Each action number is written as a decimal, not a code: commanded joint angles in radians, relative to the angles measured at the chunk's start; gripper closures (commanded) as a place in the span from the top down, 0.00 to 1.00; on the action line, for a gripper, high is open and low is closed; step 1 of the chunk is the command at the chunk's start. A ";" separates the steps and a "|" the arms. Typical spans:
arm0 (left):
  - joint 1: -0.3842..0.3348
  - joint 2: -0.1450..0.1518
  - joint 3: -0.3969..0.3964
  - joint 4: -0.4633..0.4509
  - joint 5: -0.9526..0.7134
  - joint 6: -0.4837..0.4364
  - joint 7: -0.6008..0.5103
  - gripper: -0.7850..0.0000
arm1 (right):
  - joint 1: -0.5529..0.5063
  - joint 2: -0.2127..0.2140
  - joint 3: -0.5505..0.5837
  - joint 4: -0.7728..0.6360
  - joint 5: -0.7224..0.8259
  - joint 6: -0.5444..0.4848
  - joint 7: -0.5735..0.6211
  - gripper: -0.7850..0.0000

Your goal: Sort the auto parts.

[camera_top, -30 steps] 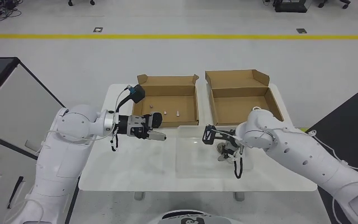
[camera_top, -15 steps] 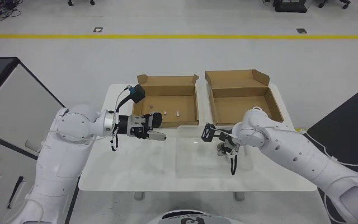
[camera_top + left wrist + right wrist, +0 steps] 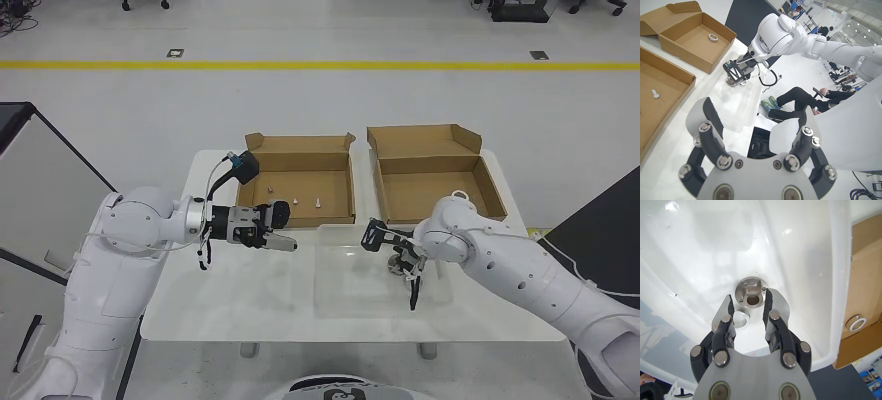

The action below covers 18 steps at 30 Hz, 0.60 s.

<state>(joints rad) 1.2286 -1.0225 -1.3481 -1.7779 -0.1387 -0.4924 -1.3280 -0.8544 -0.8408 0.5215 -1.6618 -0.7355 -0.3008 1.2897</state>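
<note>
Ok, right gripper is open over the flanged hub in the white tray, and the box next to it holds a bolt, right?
Not a bolt: the right wrist view shows a ring in that box. The rest holds.

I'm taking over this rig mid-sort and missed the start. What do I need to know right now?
Left hand: open, empty, above the table beside the bolt box.
Right hand: open, down in the white tray, fingers either side of the flanged hub, not closed on it.
Also in the tray: one loose ring.
Done: bolts in the bolt box, one ring in the ring box.
Left: hub and loose ring to sort.
</note>
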 commanded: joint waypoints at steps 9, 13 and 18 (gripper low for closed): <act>0.000 0.000 0.000 0.000 0.000 0.000 0.000 1.00 | -0.011 -0.011 0.002 0.015 -0.021 0.012 0.010 0.43; 0.000 0.000 0.000 0.000 0.000 0.000 0.000 1.00 | -0.012 -0.017 0.003 0.020 -0.014 0.003 0.012 0.42; 0.000 0.000 0.000 0.000 0.000 0.000 0.000 1.00 | -0.013 -0.023 0.005 0.022 0.002 -0.020 0.014 0.39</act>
<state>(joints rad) 1.2286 -1.0225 -1.3481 -1.7779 -0.1387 -0.4924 -1.3280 -0.8677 -0.8623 0.5256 -1.6403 -0.7364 -0.3162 1.3036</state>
